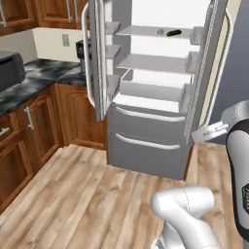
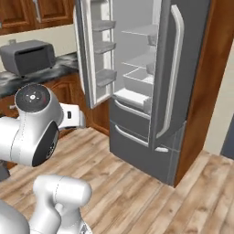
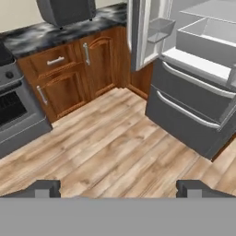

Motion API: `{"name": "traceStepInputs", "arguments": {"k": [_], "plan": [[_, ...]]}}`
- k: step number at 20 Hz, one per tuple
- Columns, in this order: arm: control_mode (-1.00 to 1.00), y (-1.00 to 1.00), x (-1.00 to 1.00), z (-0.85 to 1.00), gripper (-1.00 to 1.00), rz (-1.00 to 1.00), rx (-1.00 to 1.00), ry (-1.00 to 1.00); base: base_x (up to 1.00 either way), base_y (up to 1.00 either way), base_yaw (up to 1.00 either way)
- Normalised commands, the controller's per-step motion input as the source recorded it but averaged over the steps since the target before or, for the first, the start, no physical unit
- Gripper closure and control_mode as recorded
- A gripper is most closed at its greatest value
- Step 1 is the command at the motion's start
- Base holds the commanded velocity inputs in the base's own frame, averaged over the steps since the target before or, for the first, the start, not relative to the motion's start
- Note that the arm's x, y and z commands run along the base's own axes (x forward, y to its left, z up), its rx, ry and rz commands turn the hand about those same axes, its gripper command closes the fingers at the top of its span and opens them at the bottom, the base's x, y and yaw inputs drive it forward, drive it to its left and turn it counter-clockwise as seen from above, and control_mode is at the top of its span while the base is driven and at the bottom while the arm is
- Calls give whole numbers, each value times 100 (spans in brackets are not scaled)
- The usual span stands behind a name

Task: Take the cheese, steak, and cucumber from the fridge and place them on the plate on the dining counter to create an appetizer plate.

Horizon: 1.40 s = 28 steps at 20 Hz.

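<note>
I am holding my gripper [image 3: 118, 188] with fingers spread wide and empty, facing the open fridge [image 1: 146, 146]; the cucumber [image 1: 173, 33] is lying on the top shelf, long axis sideways, well above and beyond my fingers.

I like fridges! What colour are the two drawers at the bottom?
Grey, with pale curved handles. The fridge drawers show best in the left base view.
</note>
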Motion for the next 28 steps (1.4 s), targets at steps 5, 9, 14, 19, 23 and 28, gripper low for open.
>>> {"name": "traceStepInputs", "arguments": {"k": [5,9,14,19,23,28], "plan": [[100,0,0,0,-100,0,0,0,99,85,-51],[100,0,0,0,-100,0,0,0,74,77,-47],[100,0,0,0,-100,0,0,0,44,49,-42],[100,0,0,0,-100,0,0,0,5,8,-40],[100,0,0,0,-100,0,0,0,14,9,-35],[100,0,0,0,-100,0,0,0,73,51,-26]]}}
